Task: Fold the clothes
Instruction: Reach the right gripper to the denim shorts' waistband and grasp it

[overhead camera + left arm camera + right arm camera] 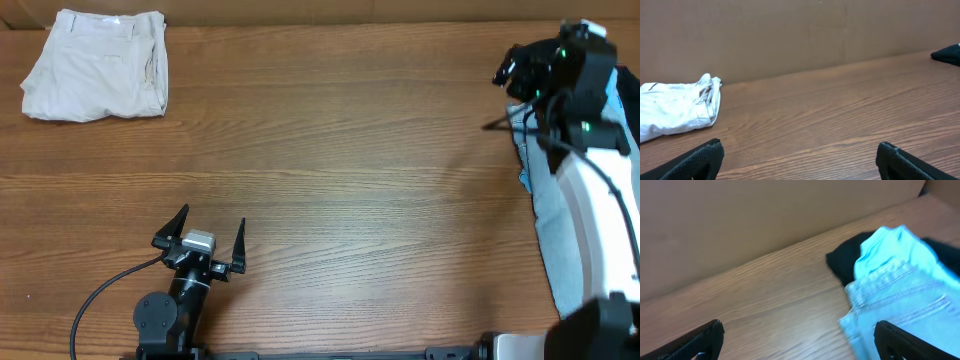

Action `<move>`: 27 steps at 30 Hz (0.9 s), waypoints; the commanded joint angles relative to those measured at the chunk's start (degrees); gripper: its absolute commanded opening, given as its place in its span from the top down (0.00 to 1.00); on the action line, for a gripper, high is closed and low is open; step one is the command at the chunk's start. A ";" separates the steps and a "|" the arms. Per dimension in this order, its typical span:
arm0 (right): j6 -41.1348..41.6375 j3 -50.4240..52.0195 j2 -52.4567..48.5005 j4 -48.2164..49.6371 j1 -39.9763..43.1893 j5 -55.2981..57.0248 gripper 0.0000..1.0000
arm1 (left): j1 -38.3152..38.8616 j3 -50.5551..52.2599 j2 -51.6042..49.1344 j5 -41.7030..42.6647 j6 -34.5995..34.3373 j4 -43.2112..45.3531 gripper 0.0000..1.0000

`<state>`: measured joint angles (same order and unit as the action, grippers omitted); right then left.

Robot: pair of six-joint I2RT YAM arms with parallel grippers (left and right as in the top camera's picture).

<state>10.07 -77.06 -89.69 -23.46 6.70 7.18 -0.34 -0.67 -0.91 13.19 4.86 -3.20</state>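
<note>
Clothes in two lots.
- Unfolded heap at far right edge of overhead frame: light-blue denim shorts (548, 230) uppermost, partly hidden under the white right arm (600, 235).
- From right wrist view, same denim (900, 310) at lower right, blurred; sky-blue shirt (892, 245) bunched under its far edge; black garment (845, 262) showing from beneath, toward the back wall.
- Beige shorts (97, 65) at upper left of overhead frame, lying as a neat flat rectangle, apparently folded and set aside; well apart from the heap.
- Wide bare stretch of bench (350, 150) between the two lots.

Right jaws spread wide, empty, above the far end of the heap, not touching cloth as far as can be told. Left jaws also spread wide and empty, low over the bench at lower left of overhead frame on the left arm (172, 305), pointing toward the back wall.

Step in hand, by judgement: fetching the next garment, probably the denim.

Next move likely calls for:
- lowering right jaws onto a denim edge
- pinching one layer only, clear of the shirt
- dragging to mid-bench
- bringing left jaws across to spread it flat
</note>
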 commanded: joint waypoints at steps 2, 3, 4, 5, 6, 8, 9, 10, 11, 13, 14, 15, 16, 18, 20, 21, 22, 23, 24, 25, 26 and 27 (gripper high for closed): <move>-7.72 -2.10 -2.32 1.53 -0.20 5.97 0.00 | 0.37 0.37 0.55 -0.50 -0.17 0.09 0.00; -8.81 -2.10 -3.15 1.81 -0.20 7.13 0.00 | 0.37 0.37 0.55 -0.50 -0.15 0.09 0.00; -9.75 -2.10 -4.22 1.97 -0.20 8.92 0.00 | 0.37 0.37 0.55 -0.50 -0.15 0.09 0.00; -10.60 -2.10 -5.31 1.95 -0.20 10.67 0.00 | 0.37 0.37 0.55 -0.50 -0.17 0.09 0.00; -10.91 -2.10 -6.49 1.90 -0.20 12.63 0.00 | 0.37 0.37 0.55 -0.50 -0.15 0.09 0.00; -11.80 -2.10 -9.20 1.88 -0.20 15.78 0.00 | 0.37 0.37 0.55 -0.50 -0.17 0.09 0.00; -12.61 -2.10 -10.88 1.88 -0.20 16.70 0.00 | 0.37 0.37 0.55 -0.50 -0.15 0.09 0.00; -13.57 -2.10 -12.87 1.66 -0.20 17.31 0.00 | 0.37 0.37 0.55 -0.50 -0.15 0.09 0.00; -13.57 -2.10 -13.90 1.44 -0.20 17.70 0.00 | 0.37 0.37 0.55 -0.50 -0.17 0.09 0.00; -13.57 -2.10 -16.24 0.98 -0.20 17.88 0.00 | 0.37 0.37 0.55 -0.50 -0.17 0.09 0.00; -13.55 -2.10 -17.18 0.92 -0.20 17.88 0.00 | 0.37 0.37 0.55 -0.50 -0.17 0.09 0.00; -13.57 -2.10 -18.08 1.05 -0.20 17.88 0.00 | 0.37 0.37 0.55 -0.50 -0.15 0.09 0.00; -13.57 -2.10 -18.95 1.29 -0.20 17.90 0.00 | 0.37 0.37 0.55 -0.50 -0.17 0.09 0.00; -13.64 -2.10 -20.85 1.75 -0.20 17.90 0.00 | 0.37 0.37 0.55 -0.50 -0.15 0.09 0.00; -15.54 -2.10 -22.62 1.99 -0.20 17.90 0.00 | 0.37 0.37 0.55 -0.50 -0.15 0.09 0.00; -16.94 -2.10 -23.56 2.14 -0.20 17.90 0.00 | 0.37 0.37 0.55 -0.50 -0.15 0.09 0.00; -18.38 -2.10 -24.46 2.23 -0.20 17.92 0.00 | 0.37 0.37 0.55 -0.50 -0.15 0.09 0.00; -20.24 -2.10 -25.53 2.32 -0.20 18.40 0.00 | 0.37 0.37 0.55 -0.50 -0.15 0.09 0.00; -21.38 -2.10 -26.40 2.36 -0.20 19.41 0.00 | 0.37 0.37 0.55 -0.50 -0.17 0.09 0.00; -22.18 -2.10 -27.26 2.51 -0.20 20.68 0.00 | 0.37 0.37 0.55 -0.50 -0.15 0.09 0.00; -22.53 -2.10 -28.04 2.62 -0.20 21.88 0.00 | 0.37 0.37 0.55 -0.50 -0.17 0.09 0.00; -23.41 -2.10 -28.92 2.84 -0.20 22.86 0.00 | 0.37 0.37 0.55 -0.50 -0.17 0.09 0.00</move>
<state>-9.02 -77.82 -115.92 -21.34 6.70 25.80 -0.34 -0.67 -0.91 13.19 4.86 -3.20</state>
